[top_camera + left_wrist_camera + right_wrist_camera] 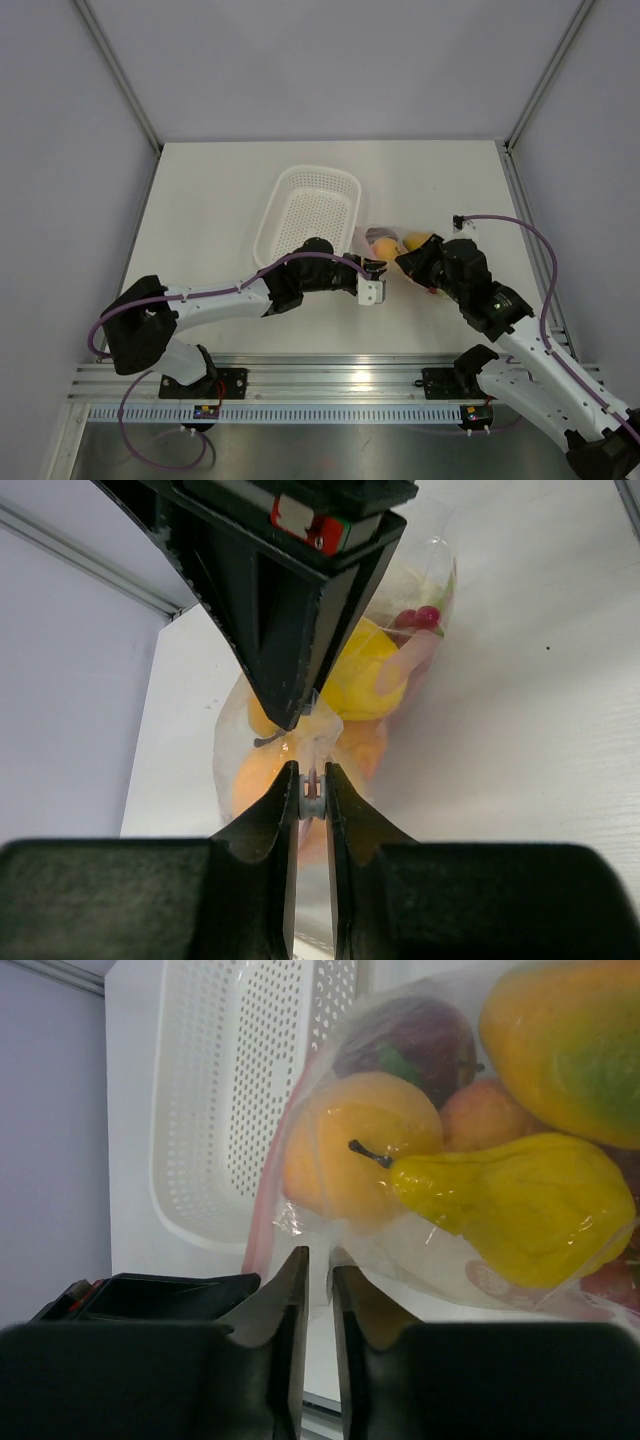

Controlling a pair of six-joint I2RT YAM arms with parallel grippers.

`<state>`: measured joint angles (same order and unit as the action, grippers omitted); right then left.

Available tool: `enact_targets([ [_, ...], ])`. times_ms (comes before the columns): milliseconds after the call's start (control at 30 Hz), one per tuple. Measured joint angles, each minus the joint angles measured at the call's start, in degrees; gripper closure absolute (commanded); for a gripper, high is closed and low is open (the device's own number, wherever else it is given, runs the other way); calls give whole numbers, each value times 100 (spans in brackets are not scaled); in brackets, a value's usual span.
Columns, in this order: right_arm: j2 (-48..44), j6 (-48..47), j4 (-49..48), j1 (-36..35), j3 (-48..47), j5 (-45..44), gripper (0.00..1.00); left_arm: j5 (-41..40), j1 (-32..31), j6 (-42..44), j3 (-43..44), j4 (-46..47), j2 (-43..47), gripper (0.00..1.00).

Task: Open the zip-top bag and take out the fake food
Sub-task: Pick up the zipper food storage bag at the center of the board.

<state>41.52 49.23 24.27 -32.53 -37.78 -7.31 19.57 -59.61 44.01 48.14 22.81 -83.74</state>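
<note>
Film, thin and crinkly, makes up the zip-top bag (390,241). It lies on the white table (205,200) just right of the white perforated basket (200,1110), between the two grippers. The bag is judged soft, slippery and without stiffness of its own. Its only firm line is likely the pinkish zip strip (260,1215), seen along the edge nearest the basket.

The fake food (510,1200) inside is a yellow pear, an orange fruit, a dark red apple and a large yellow-orange piece. These pieces look glossy, hard and light, and can be expected to roll once the film slackens.

The left gripper (311,780) is drawn almost shut on a small pale tab at the bag's edge. The right gripper (317,1265) is narrowed to a slit. In the left wrist view the film is tented up to its tip, so a pinch on the facing lip is inferred, though the contact itself is not plainly shown.

Hold is best taken on the lips just beside the zip. The bulging film over the fruit should be avoided, since there it would likely slide or stretch.

The basket wall stands close on one side of the bag. Bare table is seen beyond the bag and to its right. The grippers sit nearly tip to tip, so any parting pull calls for care against the basket rim.
</note>
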Motion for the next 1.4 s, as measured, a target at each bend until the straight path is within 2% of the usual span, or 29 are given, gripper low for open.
enact_targets([
  [33,-59,0,-4,0,0,37,72,0,0,0,0,-17,0,95],
  [67,-116,2,-22,0,9,52,61,-2,0,0,0,-35,0,95],
  [167,-249,39,-87,0,35,136,55,-15,0,-4,0,-50,-4,96],
  [233,-278,76,-131,0,46,214,44,-26,0,-7,0,-50,-20,96],
  [267,-273,105,-170,0,52,256,43,-33,0,-11,0,-50,-37,96],
  [300,-258,120,-210,0,55,306,38,-35,0,-13,2,-55,-52,96],
  [567,-72,219,-278,-4,66,522,38,-68,17,-79,2,-70,-83,97],
  [767,-568,-254,-157,-7,66,275,38,-68,61,-122,2,-70,-83,98],
  [933,-1095,-1088,-229,-7,98,136,24,-63,129,-245,-24,13,-79,98],
  [1067,-1473,-2114,-577,-9,422,577,21,-35,229,-404,-216,166,-20,98],
  [1133,-1659,-2540,-645,-9,570,859,9,-7,286,-514,-332,282,24,97],
  [1200,-1880,-2929,-787,-11,737,1106,3,22,330,-612,-411,385,70,98],
  [1400,-1847,-3595,-1027,-11,833,1303,4,140,378,-852,-520,599,203,97],
])
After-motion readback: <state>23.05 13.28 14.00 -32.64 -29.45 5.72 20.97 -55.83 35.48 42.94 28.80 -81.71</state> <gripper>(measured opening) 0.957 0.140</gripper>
